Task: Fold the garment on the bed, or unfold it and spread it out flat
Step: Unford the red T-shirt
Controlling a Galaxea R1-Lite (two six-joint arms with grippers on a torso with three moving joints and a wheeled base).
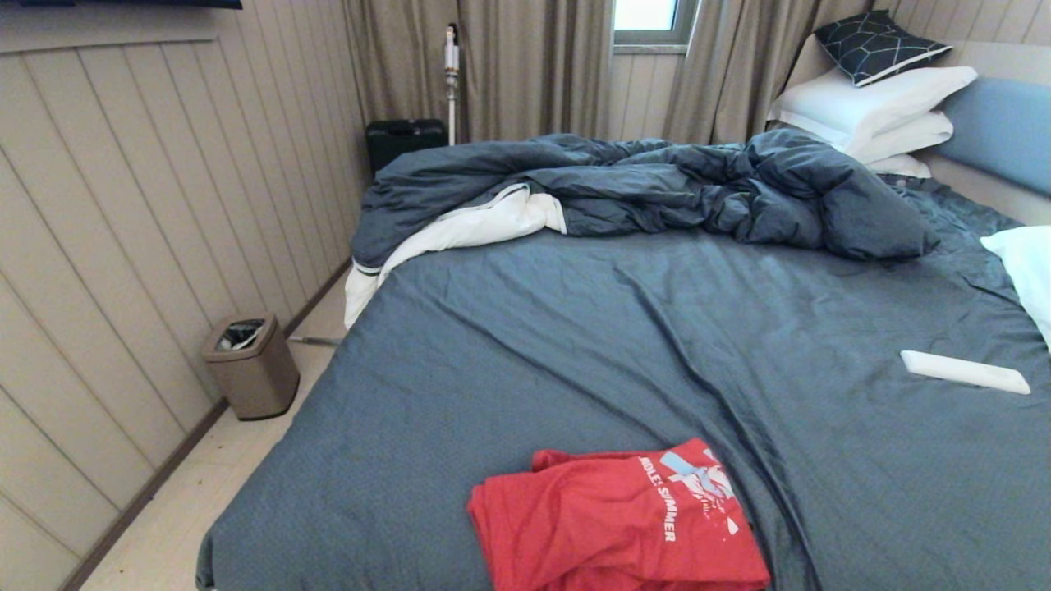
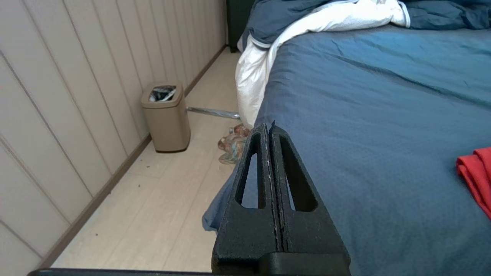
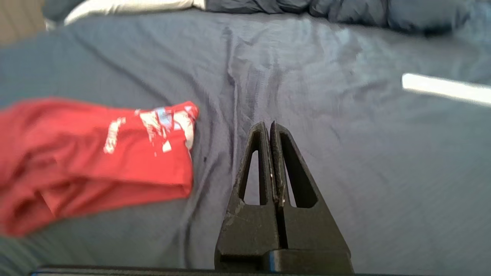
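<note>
Head view: the bright red jersey T-shirt (image 1: 616, 525) lies folded in a compact stack at the near edge of the blue-grey sheeted bed (image 1: 575, 345); folding appears complete. A tan plastic waste bin (image 1: 250, 365) on the floor holds crumpled rubbish.

Left wrist view: the left gripper (image 2: 269, 128) is closed, empty, above the bed's edge.

Right wrist view: the right gripper (image 3: 267, 128) is closed, empty, beside the shirt.

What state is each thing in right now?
red T-shirt: folded, print side up, near bed edge.
duvet: rumpled at the far side.
bed: sheet wrinkled.
left gripper: shut, empty, off the shirt.
right gripper: shut, empty, beside the shirt.
bin: upright on floor.
</note>
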